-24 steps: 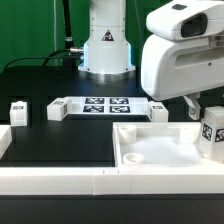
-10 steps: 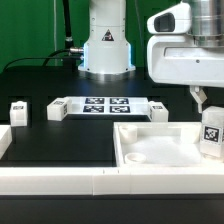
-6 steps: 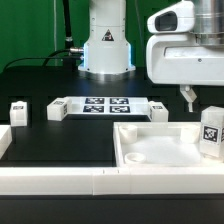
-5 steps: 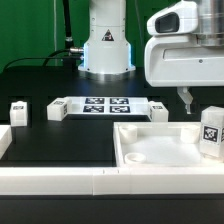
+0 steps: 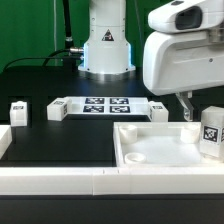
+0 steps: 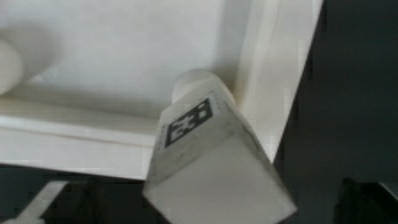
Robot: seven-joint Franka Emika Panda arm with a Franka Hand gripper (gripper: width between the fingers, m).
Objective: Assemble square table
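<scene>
The white tray-like tabletop (image 5: 150,150) lies at the front on the exterior view's right. One white leg (image 5: 211,131) with a tag stands upright in its right corner against the rim; it fills the wrist view (image 6: 205,150) beside the tabletop's rim (image 6: 267,60). My gripper (image 5: 190,110) hangs just left of and above that leg, open and empty, with one finger (image 5: 185,104) showing. Three more legs stand on the black table: one at the left (image 5: 17,112), one by the marker board's left end (image 5: 55,110), one by its right end (image 5: 158,110).
The marker board (image 5: 105,104) lies at the table's middle in front of the robot base (image 5: 106,50). A long low white border rail (image 5: 50,178) runs along the front edge, with a raised end at the left (image 5: 4,138).
My gripper let go of the leg in the tabletop's corner, then turned slightly. The leg stays standing where it was set.
</scene>
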